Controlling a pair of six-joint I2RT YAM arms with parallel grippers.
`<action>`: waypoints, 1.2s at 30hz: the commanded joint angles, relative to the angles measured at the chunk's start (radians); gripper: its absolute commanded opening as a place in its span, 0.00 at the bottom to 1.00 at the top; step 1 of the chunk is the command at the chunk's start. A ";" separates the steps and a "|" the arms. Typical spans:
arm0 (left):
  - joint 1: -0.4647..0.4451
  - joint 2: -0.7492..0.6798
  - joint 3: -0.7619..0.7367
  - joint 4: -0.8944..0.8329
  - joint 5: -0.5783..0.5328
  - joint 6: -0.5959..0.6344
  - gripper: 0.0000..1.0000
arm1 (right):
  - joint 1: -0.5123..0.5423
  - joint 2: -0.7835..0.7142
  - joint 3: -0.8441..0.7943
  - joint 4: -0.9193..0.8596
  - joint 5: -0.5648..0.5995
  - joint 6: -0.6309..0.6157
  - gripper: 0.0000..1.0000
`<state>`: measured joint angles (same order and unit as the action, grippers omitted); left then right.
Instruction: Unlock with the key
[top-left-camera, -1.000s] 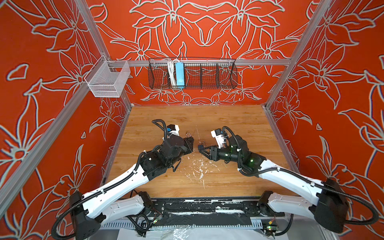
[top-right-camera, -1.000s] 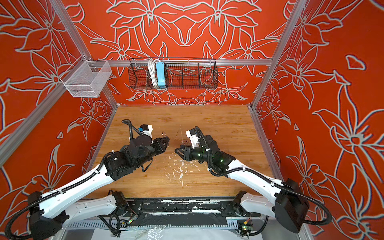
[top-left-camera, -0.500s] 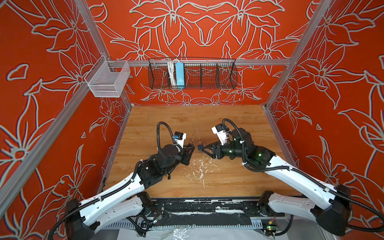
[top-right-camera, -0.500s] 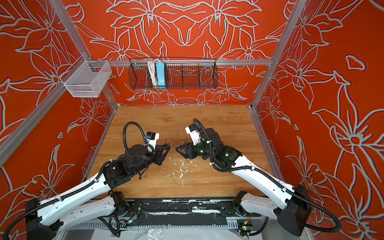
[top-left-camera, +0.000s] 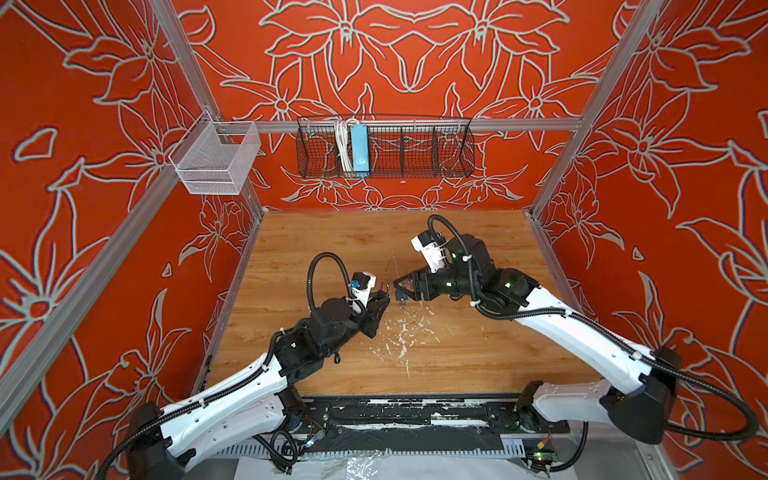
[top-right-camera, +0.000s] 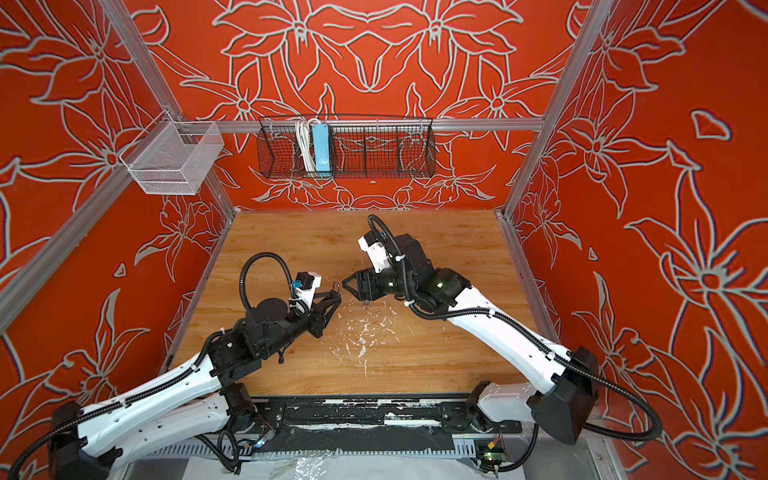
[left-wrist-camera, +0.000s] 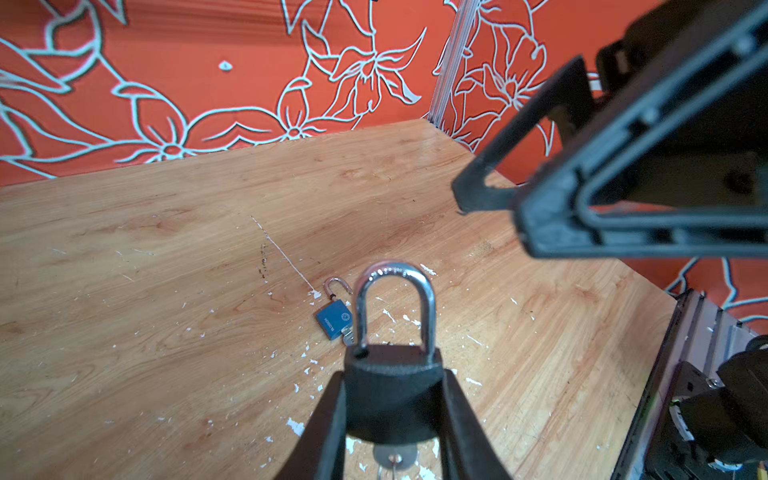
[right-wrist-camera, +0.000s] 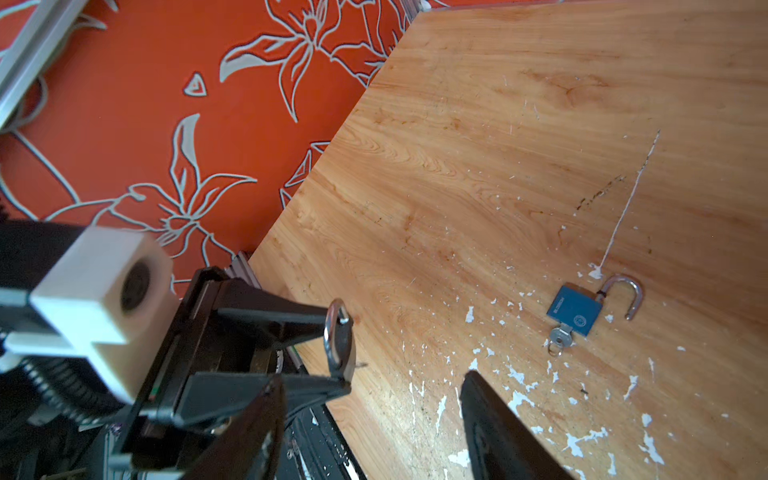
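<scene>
- Between the tips of the left tool (top-left-camera: 383, 299): black steel-shackled padlock (left-wrist-camera: 392, 399), gripped by its body; probably rigid, slick, weighty.
- Right tool (top-left-camera: 400, 289) gapes empty; best pinch the flat bow of the silver key (left-wrist-camera: 394, 457).

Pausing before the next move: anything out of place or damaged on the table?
A blue padlock lies flat on the table, shackle swung open, its key in the keyway. Around it the wood is chipped, with white flecks and a long white scratch. The black padlock in the left fingers looks fine.
</scene>
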<state>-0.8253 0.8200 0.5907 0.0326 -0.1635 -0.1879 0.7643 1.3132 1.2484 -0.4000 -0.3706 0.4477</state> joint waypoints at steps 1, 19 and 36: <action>0.000 -0.016 -0.008 0.067 -0.019 0.028 0.00 | 0.008 0.044 0.073 -0.084 0.044 -0.063 0.68; 0.000 -0.001 -0.026 0.096 -0.043 0.033 0.00 | 0.044 0.255 0.308 -0.232 0.111 -0.189 0.71; 0.000 -0.013 -0.029 0.098 -0.008 0.075 0.00 | 0.044 0.339 0.457 -0.404 0.223 -0.358 0.74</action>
<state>-0.8253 0.8227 0.5625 0.0879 -0.1822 -0.1394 0.8028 1.6489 1.6764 -0.7471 -0.1730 0.1658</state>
